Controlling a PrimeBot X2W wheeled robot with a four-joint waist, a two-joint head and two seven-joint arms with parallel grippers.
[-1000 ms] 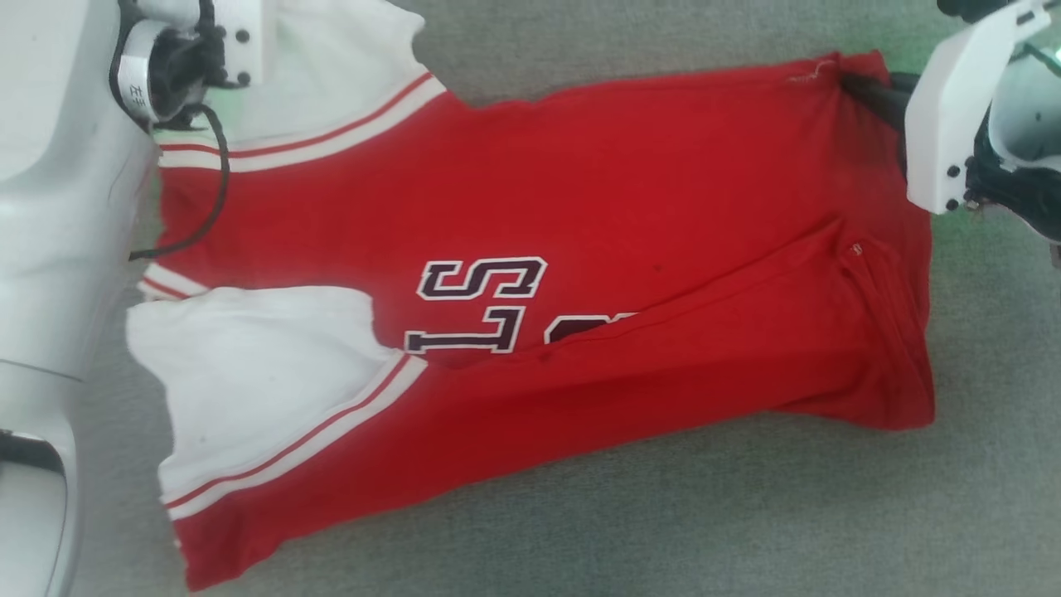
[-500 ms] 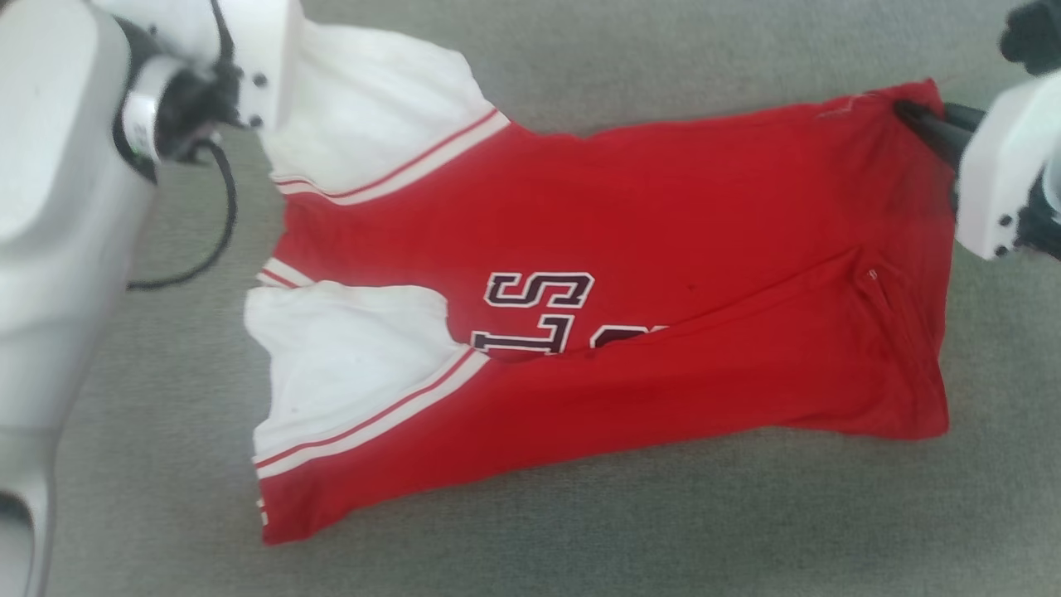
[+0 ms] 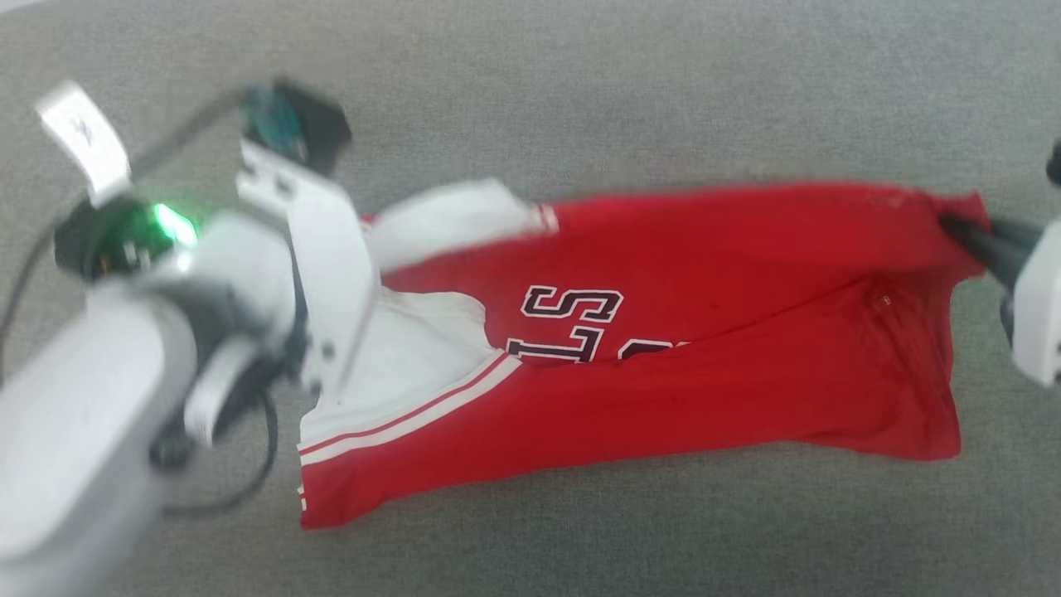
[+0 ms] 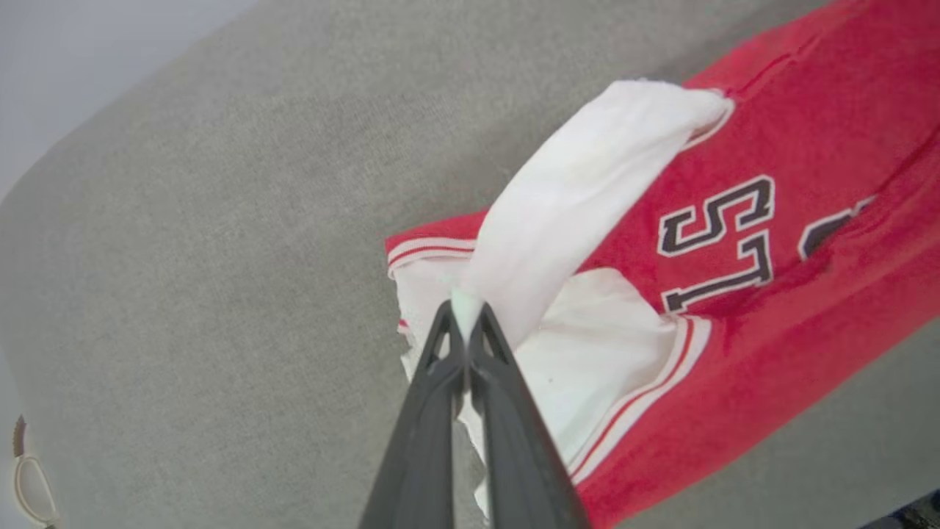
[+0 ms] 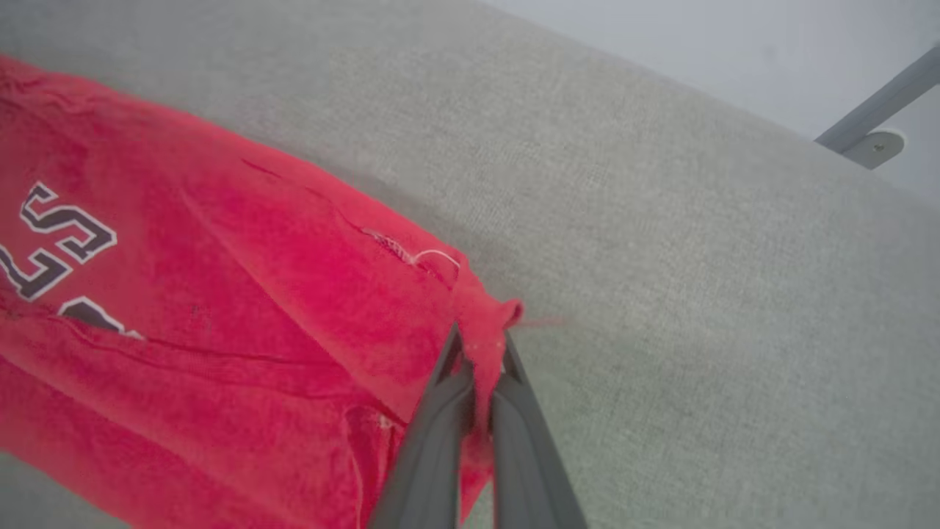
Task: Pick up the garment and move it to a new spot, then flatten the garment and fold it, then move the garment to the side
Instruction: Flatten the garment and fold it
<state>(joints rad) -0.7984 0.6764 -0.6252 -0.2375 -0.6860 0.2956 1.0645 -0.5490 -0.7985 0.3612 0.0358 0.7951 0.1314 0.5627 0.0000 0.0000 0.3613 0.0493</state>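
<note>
My left jaws clamp the sleeve (image 4: 580,198) at nine o'clock, my right jaws the hem (image 5: 481,323) at three; I'm bringing the sleeve inward over the shirt to fold it.

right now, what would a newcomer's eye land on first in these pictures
A red garment with dark block letters lies stretched across the grey fabric surface, in the middle of the head view. The left claw is shut on its white sleeve, drawing it inward over the shirt's top end. The right claw is shut on a red corner at the opposite end.
</note>
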